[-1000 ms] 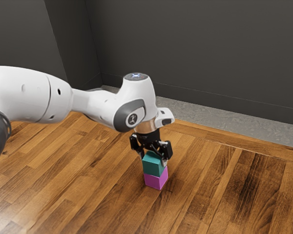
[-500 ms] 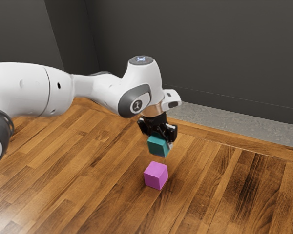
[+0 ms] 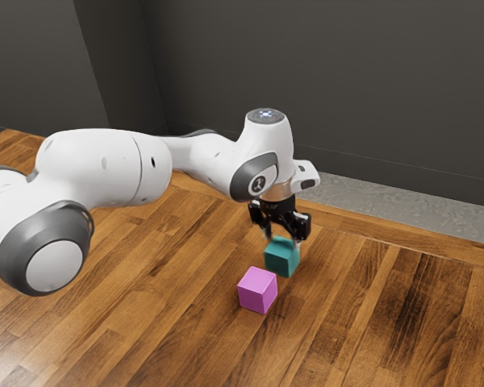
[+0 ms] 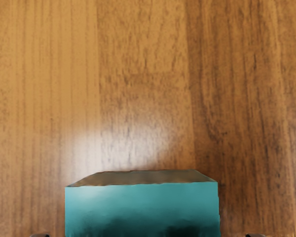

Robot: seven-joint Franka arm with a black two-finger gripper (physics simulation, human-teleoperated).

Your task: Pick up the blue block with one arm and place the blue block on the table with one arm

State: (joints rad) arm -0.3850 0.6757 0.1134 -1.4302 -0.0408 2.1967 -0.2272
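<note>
Exterior view, so treat it like a clock face: the white arm point(image 3: 105, 165) comes in from around 9 o'clock, and the black gripper point(image 3: 282, 242) ends up a bit right of the middle, pointing down over the blue block point(image 3: 281, 258). Honestly the block looks more teal than blue lol. It's on the wooden table point(image 3: 371, 322), sitting flat, right under the gripper. The fingers point(image 3: 297, 243) look spread, one off to each side of the block's top, and I don't see them pinching it.

The magenta block point(image 3: 257, 291) is on the same table at roughly 7 o'clock from the blue one, also flat. They're pretty close together, but can't tell from this angle if they actually touch. Behind the table, out toward 2 o'clock, there's a strip of grey floor point(image 3: 387, 204) and then a dark wall point(image 3: 347, 81).

Wrist view has the blue block's top face up close, with dark bits of gripper past two opposite sides and some wood showing in between. Pale shiny patch on the planks just beside the block too, blurry reflection kinda thing.
</note>
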